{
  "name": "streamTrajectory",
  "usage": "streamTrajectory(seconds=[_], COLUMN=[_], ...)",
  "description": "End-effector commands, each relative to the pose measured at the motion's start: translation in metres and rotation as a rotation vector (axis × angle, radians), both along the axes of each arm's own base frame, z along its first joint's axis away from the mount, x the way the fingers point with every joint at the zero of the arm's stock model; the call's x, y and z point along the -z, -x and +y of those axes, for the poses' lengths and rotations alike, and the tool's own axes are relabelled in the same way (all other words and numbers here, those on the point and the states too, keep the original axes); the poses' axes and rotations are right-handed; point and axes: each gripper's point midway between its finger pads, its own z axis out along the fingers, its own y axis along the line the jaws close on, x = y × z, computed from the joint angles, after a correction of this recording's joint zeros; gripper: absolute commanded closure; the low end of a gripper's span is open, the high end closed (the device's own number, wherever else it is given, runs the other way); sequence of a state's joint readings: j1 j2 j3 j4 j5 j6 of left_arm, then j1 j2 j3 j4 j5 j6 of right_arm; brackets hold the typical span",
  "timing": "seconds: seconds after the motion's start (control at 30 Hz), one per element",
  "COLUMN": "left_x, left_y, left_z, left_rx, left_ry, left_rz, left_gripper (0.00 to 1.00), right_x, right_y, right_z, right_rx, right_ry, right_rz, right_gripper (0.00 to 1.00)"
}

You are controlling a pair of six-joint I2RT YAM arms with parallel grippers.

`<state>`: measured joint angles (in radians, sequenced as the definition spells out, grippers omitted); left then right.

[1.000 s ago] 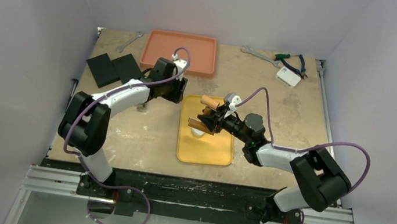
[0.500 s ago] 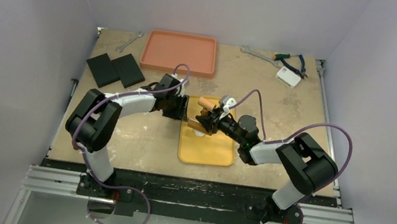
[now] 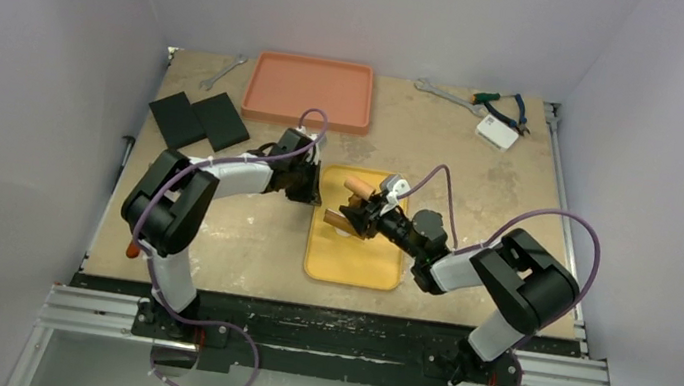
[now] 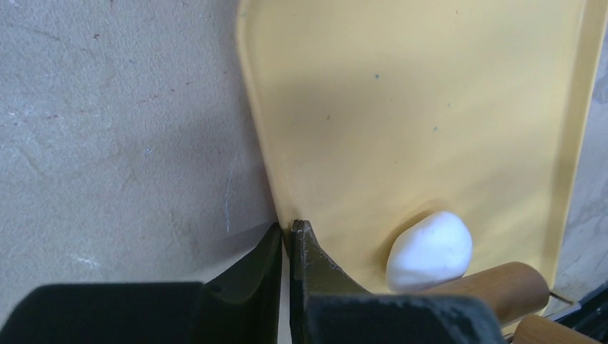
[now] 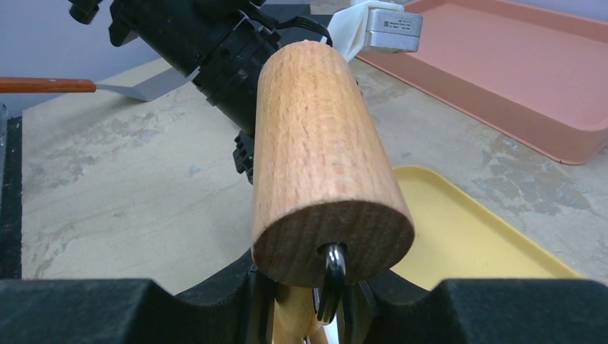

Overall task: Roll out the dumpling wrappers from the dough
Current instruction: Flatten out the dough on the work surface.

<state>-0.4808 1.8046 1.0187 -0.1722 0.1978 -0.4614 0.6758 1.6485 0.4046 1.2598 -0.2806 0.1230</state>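
A yellow tray (image 3: 364,262) lies mid-table, with a smooth white lump of dough (image 4: 430,251) in it. No dumpling wrappers are in view. My left gripper (image 4: 290,231) is at the tray's left rim (image 4: 252,129), jaws shut with the thin edge pinched between the tips. It shows from above as the left gripper (image 3: 316,189). My right gripper (image 5: 326,304) is shut on the handle of a wooden rolling pin (image 5: 323,179). The rolling pin (image 3: 351,206) hangs just above the dough (image 3: 343,232).
A salmon tray (image 3: 309,90) stands at the back, with two black pads (image 3: 197,119) to its left. A wrench, pliers (image 3: 504,105) and a white box (image 3: 496,131) lie at the back right. An orange-handled scraper (image 5: 43,84) lies on the table's left side.
My left gripper came down from near the salmon tray to the yellow tray's left rim and shut on it. The right arm lowered the rolling pin slightly.
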Motion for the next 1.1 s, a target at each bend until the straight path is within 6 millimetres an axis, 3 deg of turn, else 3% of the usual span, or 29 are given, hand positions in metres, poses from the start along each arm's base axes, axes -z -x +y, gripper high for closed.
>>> streamTrajectory(seconds=[0.0, 0.2, 0.5, 0.7, 0.8, 0.9, 0.97, 1.07], left_x=[0.022, 0.013, 0.017, 0.014, 0.015, 0.013, 0.012, 0.012], left_y=[0.009, 0.005, 0.012, 0.012, 0.013, 0.011, 0.011, 0.01], left_z=[0.005, 0.014, 0.017, 0.015, 0.016, 0.014, 0.013, 0.011], left_rx=[-0.032, -0.084, -0.114, -0.094, -0.088, -0.082, -0.081, -0.08], left_ry=[-0.039, -0.063, -0.048, -0.041, -0.038, -0.032, -0.025, -0.017], left_rz=[0.063, 0.034, 0.071, 0.055, 0.053, 0.041, 0.041, 0.042], left_gripper=[1.0, 1.0, 1.0, 1.0, 1.0, 1.0, 1.0, 1.0], right_x=[0.003, 0.031, 0.064, 0.063, 0.032, -0.019, -0.059, -0.099], right_y=[-0.003, 0.0, 0.029, 0.037, 0.036, 0.044, 0.054, 0.062], right_z=[-0.006, -0.013, -0.007, -0.011, 0.013, 0.034, 0.041, 0.047], right_rx=[0.043, 0.085, 0.08, 0.091, -0.003, -0.122, -0.189, -0.257], right_ry=[0.005, 0.107, 0.175, 0.139, 0.134, 0.079, 0.026, -0.036], right_rz=[-0.036, -0.013, 0.067, 0.116, 0.094, 0.031, -0.041, -0.088], right_gripper=[1.0, 1.0, 1.0, 1.0, 1.0, 1.0, 1.0, 1.0])
